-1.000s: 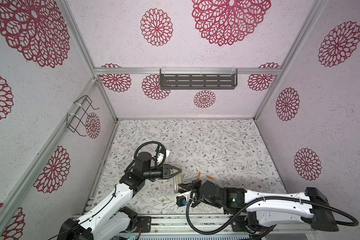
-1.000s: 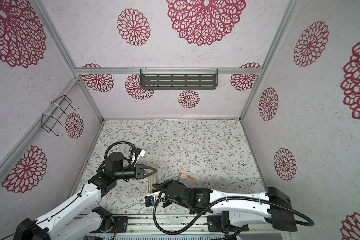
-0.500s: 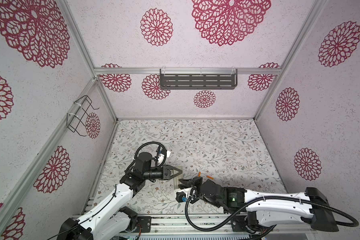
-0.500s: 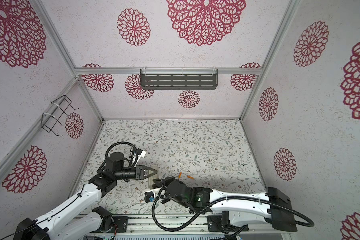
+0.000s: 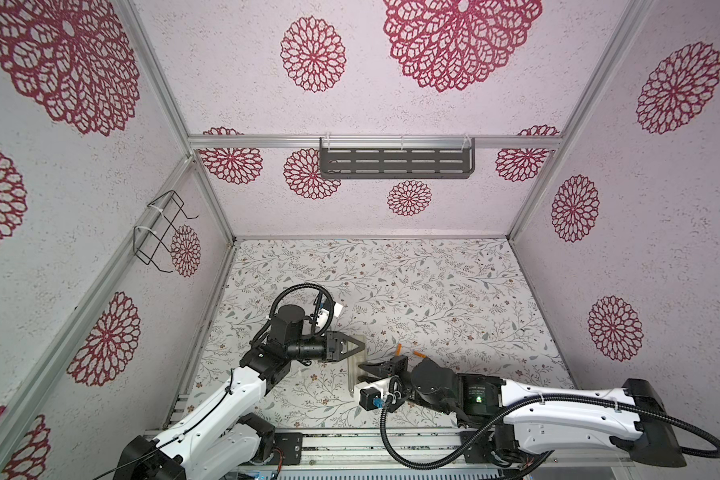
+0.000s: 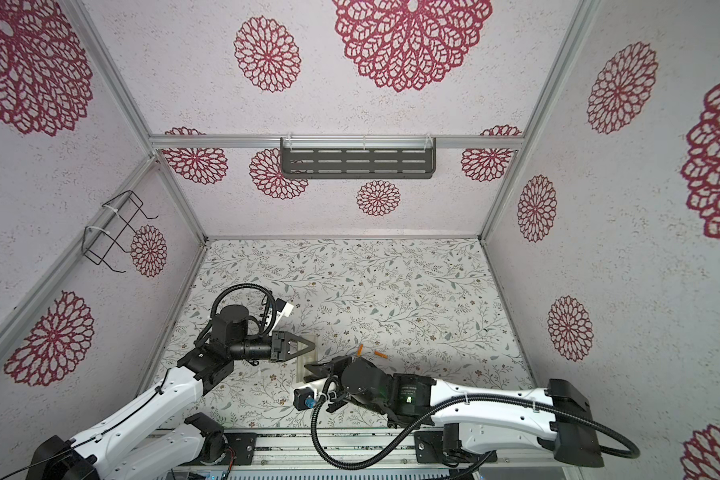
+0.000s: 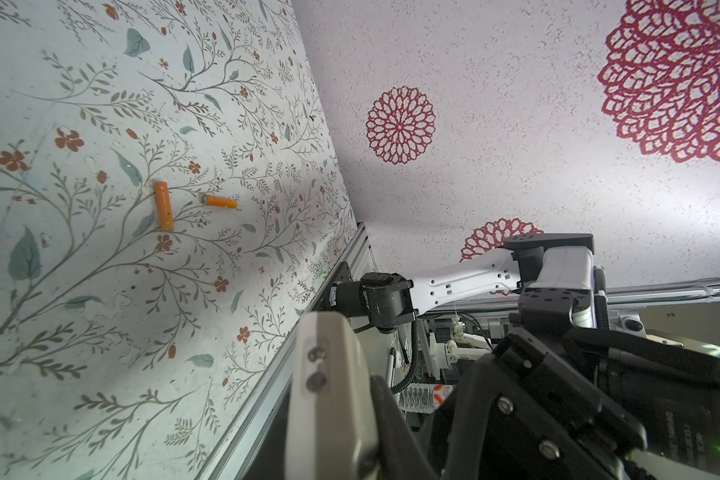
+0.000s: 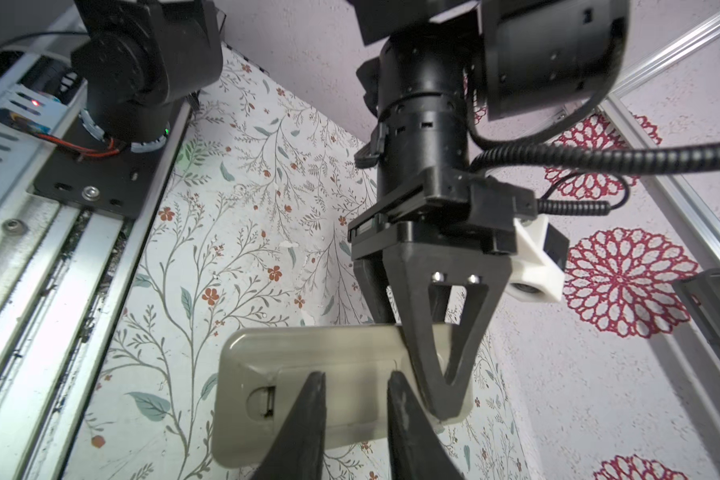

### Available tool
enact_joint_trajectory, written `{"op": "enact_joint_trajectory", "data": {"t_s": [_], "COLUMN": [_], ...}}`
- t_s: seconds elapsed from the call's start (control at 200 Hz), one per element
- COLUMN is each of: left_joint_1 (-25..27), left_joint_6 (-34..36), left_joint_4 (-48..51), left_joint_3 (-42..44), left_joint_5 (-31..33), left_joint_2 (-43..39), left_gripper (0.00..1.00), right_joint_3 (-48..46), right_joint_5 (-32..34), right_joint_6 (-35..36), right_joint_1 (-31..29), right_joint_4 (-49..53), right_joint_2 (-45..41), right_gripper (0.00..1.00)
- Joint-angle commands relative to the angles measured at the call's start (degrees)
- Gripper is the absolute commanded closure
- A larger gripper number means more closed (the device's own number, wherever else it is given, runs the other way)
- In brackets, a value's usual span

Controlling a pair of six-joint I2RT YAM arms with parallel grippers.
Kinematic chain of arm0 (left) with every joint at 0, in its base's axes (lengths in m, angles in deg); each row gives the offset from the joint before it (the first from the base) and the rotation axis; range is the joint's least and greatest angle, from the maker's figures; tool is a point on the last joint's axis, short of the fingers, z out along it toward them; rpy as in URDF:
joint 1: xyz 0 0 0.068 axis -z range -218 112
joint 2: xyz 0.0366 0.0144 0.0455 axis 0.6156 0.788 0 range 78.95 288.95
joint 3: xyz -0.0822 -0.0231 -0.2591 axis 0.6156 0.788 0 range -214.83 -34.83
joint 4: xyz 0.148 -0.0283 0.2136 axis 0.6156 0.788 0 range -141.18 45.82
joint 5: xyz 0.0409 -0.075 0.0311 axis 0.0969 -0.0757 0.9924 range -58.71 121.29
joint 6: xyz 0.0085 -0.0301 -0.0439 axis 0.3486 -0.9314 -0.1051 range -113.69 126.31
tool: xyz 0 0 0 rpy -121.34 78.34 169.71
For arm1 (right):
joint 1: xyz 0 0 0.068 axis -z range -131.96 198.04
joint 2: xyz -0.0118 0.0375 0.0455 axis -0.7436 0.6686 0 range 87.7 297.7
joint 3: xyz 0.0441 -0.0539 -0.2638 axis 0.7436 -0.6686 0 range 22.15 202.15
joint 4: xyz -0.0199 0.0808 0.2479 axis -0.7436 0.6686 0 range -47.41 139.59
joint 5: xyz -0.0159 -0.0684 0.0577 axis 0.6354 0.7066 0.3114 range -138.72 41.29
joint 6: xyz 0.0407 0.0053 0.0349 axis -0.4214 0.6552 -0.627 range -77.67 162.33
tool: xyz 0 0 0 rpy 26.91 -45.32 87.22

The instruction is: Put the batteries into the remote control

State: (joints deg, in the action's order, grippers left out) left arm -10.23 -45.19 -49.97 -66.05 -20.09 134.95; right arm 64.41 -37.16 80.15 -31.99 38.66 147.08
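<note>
2 batteries (image 5: 398, 350) lie on the floral counter (image 5: 433, 291), close together but not touching, just beyond the right gripper (image 5: 364, 368). The left gripper (image 5: 357, 345) has its fingers clamped on 1 end of the remote control (image 8: 308, 353), its beige back turned toward the right gripper, whose fingers (image 8: 308, 415) stand slightly apart at that back, gripping nothing. Whether the remote control touches the counter cannot be told.
</note>
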Motion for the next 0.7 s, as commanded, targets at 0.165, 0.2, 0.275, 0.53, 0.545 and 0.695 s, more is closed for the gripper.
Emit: {"op": "enact_joint_trajectory", "data": {"t_s": [0.165, 0.2, 0.275, 0.53, 0.545, 0.695], "left_joint_1": [0.4, 0.3, 0.3, 0.4, 0.3, 0.4], "left_joint_6": [0.4, 0.4, 0.4, 0.4, 0.4, 0.4], "left_joint_4": [-0.9, -0.9, -0.9, -1.1, -1.1, -1.1], "left_joint_3": [-0.9, -0.9, -0.9, -0.9, -0.9, -0.9], "left_joint_5": [-1.6, -1.6, -1.6, -1.7, -1.7, -1.8], "left_joint_2": [0.1, 0.2, 0.2, 0.4, 0.4, 0.2], "left_gripper": [1.00, 1.00, 1.00, 1.00, 1.00, 1.00], "right_joint_3": [0.9, 1.1, 1.7, 2.4, 2.5, 2.7], "right_joint_5": [-2.9, -3.1, -3.5, -4.5, -4.5, -4.0], "right_joint_6": [-1.8, -1.9, -2.1, -2.5, -2.5, -2.4], "right_joint_1": [0.2, 0.3, 0.3, 0.8, 0.8, 1.2], "right_joint_4": [1.4, 1.8, 2.6, 3.7, 3.7, 3.7], "right_joint_2": [0.5, 1.1, 1.9, 2.8, 2.8, 3.9], "right_gripper": [0.71, 0.71, 0.71, 0.71, 0.71, 0.71]}}
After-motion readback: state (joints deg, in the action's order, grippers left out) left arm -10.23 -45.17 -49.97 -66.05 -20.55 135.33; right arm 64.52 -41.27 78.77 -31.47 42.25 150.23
